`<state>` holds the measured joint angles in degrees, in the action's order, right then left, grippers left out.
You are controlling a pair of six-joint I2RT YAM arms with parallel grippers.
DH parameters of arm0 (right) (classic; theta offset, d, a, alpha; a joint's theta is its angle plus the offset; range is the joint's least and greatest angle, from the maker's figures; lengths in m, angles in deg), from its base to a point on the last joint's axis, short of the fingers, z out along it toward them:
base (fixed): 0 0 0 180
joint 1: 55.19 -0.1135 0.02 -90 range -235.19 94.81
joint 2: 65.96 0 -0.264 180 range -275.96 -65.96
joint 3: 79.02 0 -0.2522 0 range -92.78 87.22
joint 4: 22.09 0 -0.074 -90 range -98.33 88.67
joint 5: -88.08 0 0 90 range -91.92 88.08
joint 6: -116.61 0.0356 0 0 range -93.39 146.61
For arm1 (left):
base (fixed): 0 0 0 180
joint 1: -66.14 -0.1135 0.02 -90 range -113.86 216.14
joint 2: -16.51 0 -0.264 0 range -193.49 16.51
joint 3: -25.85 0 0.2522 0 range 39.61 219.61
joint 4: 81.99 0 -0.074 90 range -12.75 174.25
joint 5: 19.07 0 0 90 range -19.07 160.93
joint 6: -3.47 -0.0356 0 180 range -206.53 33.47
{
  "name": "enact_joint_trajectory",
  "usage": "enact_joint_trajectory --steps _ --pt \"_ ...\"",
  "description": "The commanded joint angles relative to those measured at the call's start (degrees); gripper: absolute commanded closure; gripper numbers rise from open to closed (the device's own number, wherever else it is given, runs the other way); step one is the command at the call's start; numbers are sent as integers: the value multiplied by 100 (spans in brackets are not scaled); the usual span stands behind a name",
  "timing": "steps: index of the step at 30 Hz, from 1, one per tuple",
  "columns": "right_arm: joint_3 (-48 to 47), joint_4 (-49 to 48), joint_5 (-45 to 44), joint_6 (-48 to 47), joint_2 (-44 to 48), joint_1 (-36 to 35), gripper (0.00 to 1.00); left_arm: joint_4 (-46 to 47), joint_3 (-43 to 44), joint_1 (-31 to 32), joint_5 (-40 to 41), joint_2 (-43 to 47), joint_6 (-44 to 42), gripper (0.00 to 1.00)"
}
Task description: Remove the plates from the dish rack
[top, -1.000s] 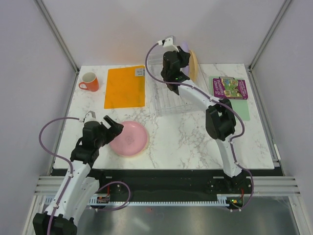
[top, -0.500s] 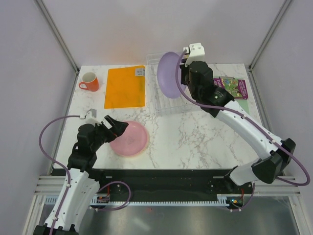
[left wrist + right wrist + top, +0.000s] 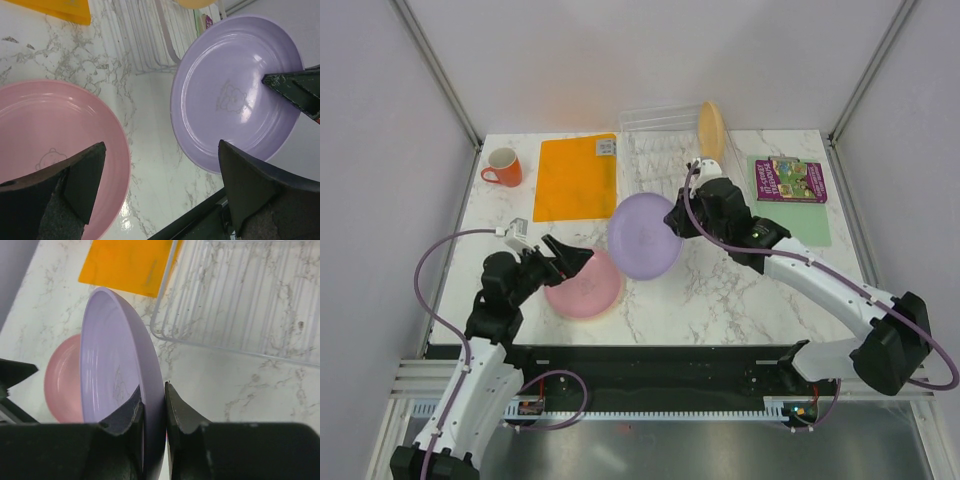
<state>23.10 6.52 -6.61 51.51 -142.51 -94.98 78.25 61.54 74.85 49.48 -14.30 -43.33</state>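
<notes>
Just in front of the dish rack (image 3: 655, 160), we now hold the purple plate (image 3: 645, 236) tilted in the air, our right gripper (image 3: 152, 390) pinched on its rim. Half a second ago it hung above the wires. Only the tan-orange plate (image 3: 711, 130) is left standing in the rack. Our left gripper (image 3: 570, 255) gapes wide over the glossy, smooth pink plate (image 3: 582, 285).

We see smooth, glossy plastic on the round purple plate (image 3: 235, 95) and round pink plate (image 3: 50, 135), a sheen on the white marbled bench (image 3: 150, 115).
</notes>
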Motion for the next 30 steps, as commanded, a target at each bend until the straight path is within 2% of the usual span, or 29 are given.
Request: enact_joint_trajectory --steps 1,12,14,18,22,23,24,26,29,30 --pt "259 -974 625 690 501 -73 100 565 -189 -10 -298 -65 171 0" --pt "838 -1845 1339 1429 466 -239 100 1645 -435 -10 -720 -426 496 0" --pt "936 -2100 1531 1543 414 -248 100 1899 -488 -1 -825 -496 584 4" --pt "1199 -2644 1831 1912 387 -275 100 2357 -699 -1 -975 -470 698 37" --pt "1200 -2558 1867 1835 369 -275 100 2236 -700 -1 -923 -382 664 98" --pt "1174 -2470 1788 1755 387 -275 96 2035 -647 -1 -870 -382 542 98" --pt "1060 -2156 1535 1659 448 -275 73 1641 -594 -1 -782 -347 488 98" --pt "867 -1716 1156 1194 614 -266 51 1016 -322 -1 -344 -260 208 98" --pt "393 -714 -99 449 860 -222 31 -188 91 -1 508 13 -144 98" --pt "130 -294 -433 262 905 -213 29 -452 179 -1 719 144 -197 98"
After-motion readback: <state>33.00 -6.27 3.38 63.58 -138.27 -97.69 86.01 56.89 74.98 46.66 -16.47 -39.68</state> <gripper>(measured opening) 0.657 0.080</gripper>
